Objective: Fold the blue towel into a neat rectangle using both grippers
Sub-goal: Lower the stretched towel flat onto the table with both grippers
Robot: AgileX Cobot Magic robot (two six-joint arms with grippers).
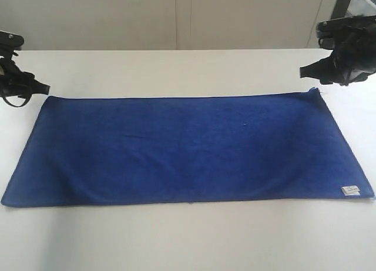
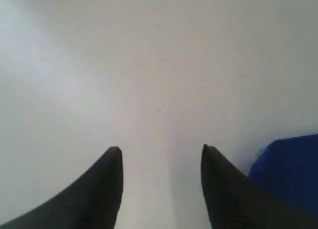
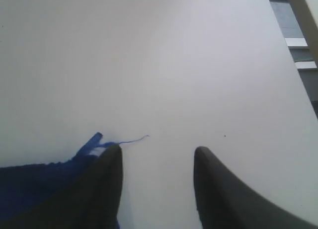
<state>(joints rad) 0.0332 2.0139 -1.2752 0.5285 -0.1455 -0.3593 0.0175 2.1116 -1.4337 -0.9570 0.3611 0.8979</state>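
A plain white counter (image 1: pixel 188 241) fills the scene, with a pale panelled wall (image 1: pixel 176 18) behind its far edge. On it lies the deep royal-blue soft cloth towel (image 1: pixel 188 147), spread flat as a long rectangle that runs across the exterior view from left to right, with a few shallow ripples in its surface. A small white tag (image 1: pixel 350 190) sits at its near right corner. The left black jawed end effector (image 1: pixel 42 89) hovers just beside the towel's far left corner. In the left wrist view its two dark fingers (image 2: pixel 107 189) stand clearly apart over bare counter with nothing between them, and a blue corner shows beside one finger. The right black jawed end effector (image 1: pixel 303 70) hangs near the towel's far right corner. Its jaws are likewise spread and grip nothing. One finger (image 3: pixel 99 189) is just over the edge of the cloth, where a loose blue thread (image 3: pixel 134 139) trails onto the white surface. That finger does not touch the fabric.
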